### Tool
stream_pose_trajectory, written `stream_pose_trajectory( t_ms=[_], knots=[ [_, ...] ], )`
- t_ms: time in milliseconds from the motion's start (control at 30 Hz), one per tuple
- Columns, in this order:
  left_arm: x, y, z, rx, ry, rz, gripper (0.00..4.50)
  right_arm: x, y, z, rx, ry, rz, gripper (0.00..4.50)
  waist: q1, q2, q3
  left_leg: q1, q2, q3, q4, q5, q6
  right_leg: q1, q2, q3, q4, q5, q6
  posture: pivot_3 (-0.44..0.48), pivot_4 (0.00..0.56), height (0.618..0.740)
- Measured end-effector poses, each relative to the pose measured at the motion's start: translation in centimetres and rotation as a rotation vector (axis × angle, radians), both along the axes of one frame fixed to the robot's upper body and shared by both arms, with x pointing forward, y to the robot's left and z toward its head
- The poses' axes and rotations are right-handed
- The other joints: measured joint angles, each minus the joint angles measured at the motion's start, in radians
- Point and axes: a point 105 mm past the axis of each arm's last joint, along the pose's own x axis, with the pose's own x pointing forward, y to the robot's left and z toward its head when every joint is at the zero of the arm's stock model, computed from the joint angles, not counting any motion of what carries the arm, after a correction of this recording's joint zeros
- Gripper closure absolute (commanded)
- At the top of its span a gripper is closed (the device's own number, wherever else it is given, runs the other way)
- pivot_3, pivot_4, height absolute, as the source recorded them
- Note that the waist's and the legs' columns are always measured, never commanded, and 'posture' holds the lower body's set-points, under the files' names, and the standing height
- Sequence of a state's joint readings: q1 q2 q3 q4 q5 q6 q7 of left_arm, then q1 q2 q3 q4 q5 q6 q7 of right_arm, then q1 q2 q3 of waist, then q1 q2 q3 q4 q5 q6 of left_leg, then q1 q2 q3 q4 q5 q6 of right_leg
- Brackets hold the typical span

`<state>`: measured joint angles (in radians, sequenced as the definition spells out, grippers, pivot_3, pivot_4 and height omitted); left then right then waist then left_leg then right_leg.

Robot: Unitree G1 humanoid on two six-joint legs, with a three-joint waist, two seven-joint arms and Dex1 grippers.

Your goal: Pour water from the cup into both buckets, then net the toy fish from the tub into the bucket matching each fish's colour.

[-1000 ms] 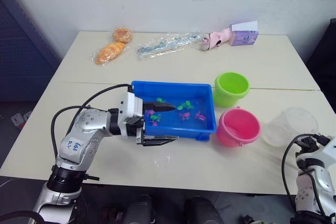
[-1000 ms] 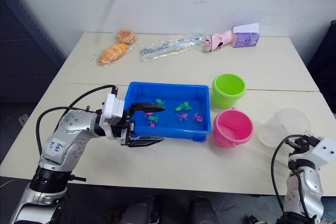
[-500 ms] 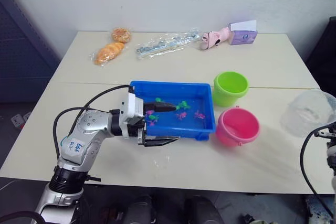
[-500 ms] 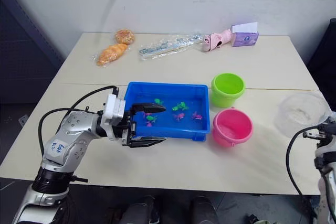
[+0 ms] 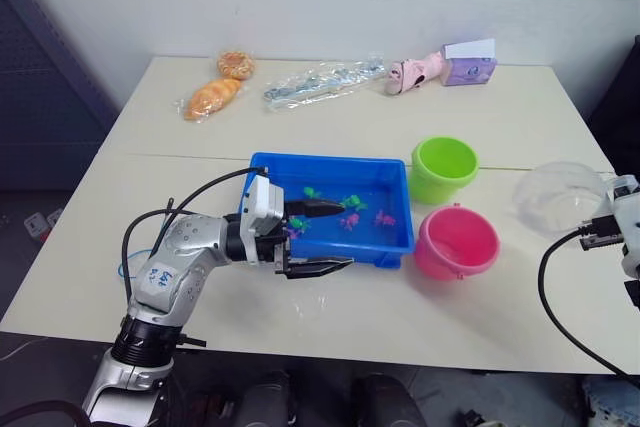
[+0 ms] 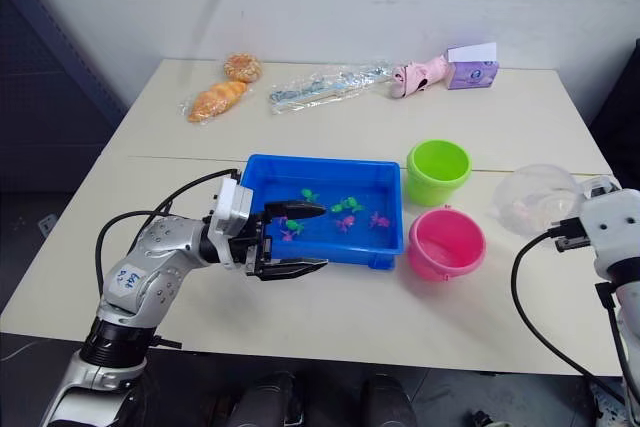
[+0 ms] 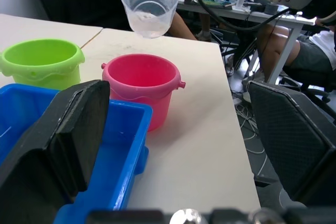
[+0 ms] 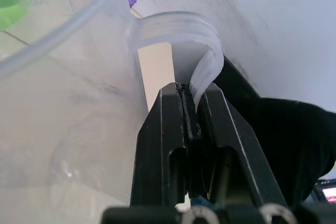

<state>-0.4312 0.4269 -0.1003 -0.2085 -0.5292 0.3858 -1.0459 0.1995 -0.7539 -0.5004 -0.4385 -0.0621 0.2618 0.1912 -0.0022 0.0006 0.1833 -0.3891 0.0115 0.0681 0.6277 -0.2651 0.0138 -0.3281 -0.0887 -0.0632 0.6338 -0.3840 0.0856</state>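
Clear plastic cup (image 6: 535, 199), raised right of the pink bucket (image 6: 446, 243), its handle pinched between the right gripper's (image 8: 191, 100) closed fingers. Left gripper (image 6: 296, 239), fingers spread and empty, at the blue tub's (image 6: 262, 172) near-left rim. No legible writing.

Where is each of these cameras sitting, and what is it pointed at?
Left and right eye views: on the head, looking down at the table; both arms show.
Left wrist view: looks along the open left gripper over the tub to the pink bucket and lifted cup.
Right wrist view: close on the right gripper pinching the cup's handle.
All share the cup.
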Motion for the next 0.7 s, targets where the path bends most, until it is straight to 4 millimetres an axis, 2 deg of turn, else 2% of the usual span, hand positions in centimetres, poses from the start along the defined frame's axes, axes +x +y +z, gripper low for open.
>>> stream_pose_trajectory(
  t_ms=[400, 700],
  knots=[
    [0.1, -0.8, 0.1, -0.014, 0.011, -0.035, 0.00, 1.0, 2.6, 0.7, -0.277, 0.018, 0.111, 4.46, 0.002, 0.000, 0.000, -0.001, 0.001, 0.000, 0.000, 0.001, -0.002, 0.000, 0.003, 0.000, -0.003, 0.000, 0.000, 0.000, 0.150, 0.740],
    [0.1, -1.0, -0.1, -0.011, 0.011, -0.036, 0.00, 1.0, 3.1, 0.6, -0.405, 0.014, 0.145, 4.46, 0.002, 0.000, 0.000, -0.001, 0.003, 0.000, 0.000, 0.002, -0.003, 0.000, 0.006, 0.002, -0.003, 0.000, 0.000, 0.000, 0.150, 0.740]
  ],
)
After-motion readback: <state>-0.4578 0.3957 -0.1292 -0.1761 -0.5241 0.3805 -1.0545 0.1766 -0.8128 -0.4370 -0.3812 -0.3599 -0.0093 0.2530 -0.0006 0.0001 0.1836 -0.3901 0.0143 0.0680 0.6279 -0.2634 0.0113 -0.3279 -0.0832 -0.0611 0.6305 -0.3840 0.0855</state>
